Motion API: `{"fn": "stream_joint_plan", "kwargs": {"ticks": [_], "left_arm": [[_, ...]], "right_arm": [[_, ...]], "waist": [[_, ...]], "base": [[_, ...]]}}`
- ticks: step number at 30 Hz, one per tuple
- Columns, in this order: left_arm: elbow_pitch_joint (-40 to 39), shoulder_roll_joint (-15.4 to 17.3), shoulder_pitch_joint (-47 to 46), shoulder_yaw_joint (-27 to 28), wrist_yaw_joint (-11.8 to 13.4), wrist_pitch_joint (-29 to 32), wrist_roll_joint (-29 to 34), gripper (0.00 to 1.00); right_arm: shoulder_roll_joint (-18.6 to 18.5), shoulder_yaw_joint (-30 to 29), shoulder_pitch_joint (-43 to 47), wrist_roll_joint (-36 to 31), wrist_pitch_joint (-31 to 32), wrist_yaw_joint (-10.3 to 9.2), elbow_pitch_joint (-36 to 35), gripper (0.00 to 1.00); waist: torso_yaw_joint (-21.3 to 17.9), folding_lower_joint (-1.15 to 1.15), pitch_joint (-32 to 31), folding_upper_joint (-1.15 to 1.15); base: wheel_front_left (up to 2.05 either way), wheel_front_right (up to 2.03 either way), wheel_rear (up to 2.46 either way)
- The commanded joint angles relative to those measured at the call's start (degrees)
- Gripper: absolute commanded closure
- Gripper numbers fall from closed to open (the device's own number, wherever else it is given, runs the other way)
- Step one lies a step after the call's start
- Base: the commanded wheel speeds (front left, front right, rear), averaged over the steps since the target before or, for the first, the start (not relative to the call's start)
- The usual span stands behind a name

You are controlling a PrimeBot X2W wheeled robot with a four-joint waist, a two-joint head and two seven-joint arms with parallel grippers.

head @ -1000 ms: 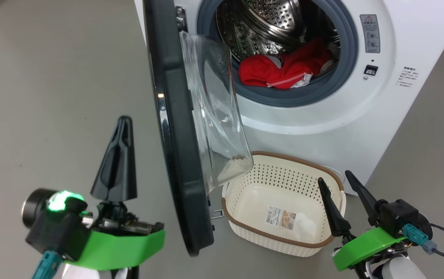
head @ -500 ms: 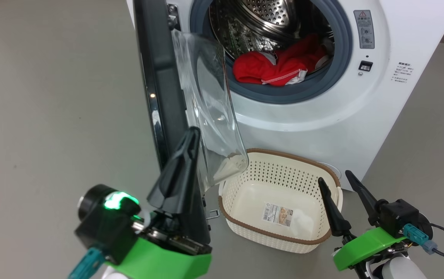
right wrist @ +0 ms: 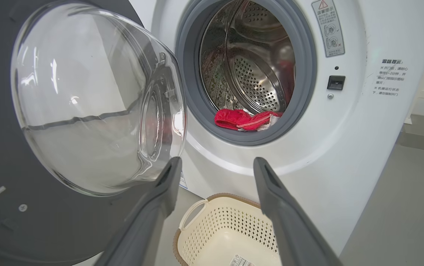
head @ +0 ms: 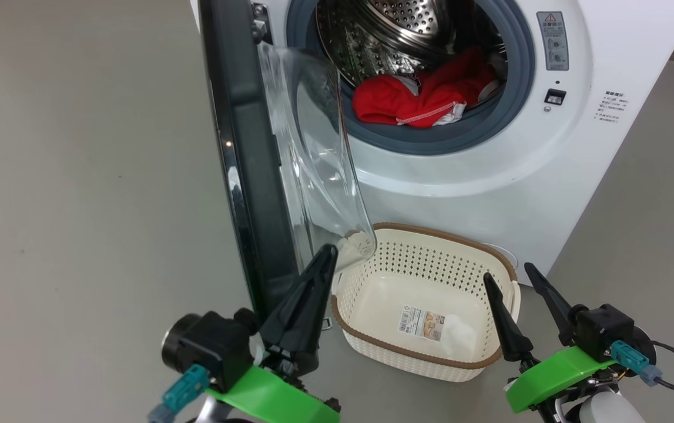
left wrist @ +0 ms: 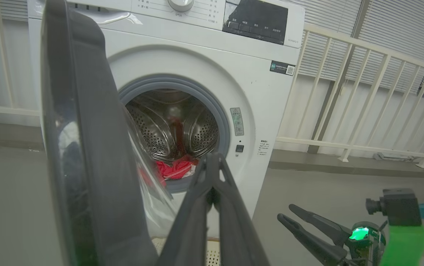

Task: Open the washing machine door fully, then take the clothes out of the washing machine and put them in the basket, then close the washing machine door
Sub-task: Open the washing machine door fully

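1. The left gripper [head: 326, 257] is seen just left of the basket [head: 431, 234], its two dark fingers pressed together to a single tip, with nothing held between them.
2. The right gripper [head: 507, 272] is held at the basket's right side, fingers spread wide and empty.
3. Both grippers are carried on green wrist mounts, fingers pointed up and forward.

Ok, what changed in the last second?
The shut left gripper swung right from outside the washing machine door, across its rim, to in front of its lower edge by the basket. Nothing grasped. The right gripper stayed open and still; the clothes remain in the drum, basket empty.
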Motion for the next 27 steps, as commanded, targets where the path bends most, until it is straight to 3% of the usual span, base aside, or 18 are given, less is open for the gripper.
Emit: {"fn": "stream_joint_plan", "kwargs": {"ticks": [1, 16, 27], "left_arm": [[-1.0, 0.1, -0.7, 1.5, 0.0, 0.0, -0.2, 1.0], [6.5, 0.8, 0.5, 1.0, 1.8, 2.6, -0.5, 1.0], [7.7, 1.5, 0.7, 3.2, 4.7, 2.7, -0.7, 1.0]], "right_arm": [[0.1, 1.3, -1.7, 0.5, -0.5, 0.36, -1.2, 0.0], [0.1, 1.7, -2.0, 0.6, -0.5, 0.36, -0.9, 0.0], [0.1, 1.4, -1.9, 0.0, -0.5, 0.36, -1.1, 0.0]], "waist": [[0.0, 0.0, 0.0, 0.0], [-0.2, 0.0, 0.3, 0.0], [1.0, 0.0, 0.6, 0.0]], "base": [[0.0, 0.0, 0.0], [0.0, 0.0, 0.0], [0.0, 0.0, 0.0]]}}
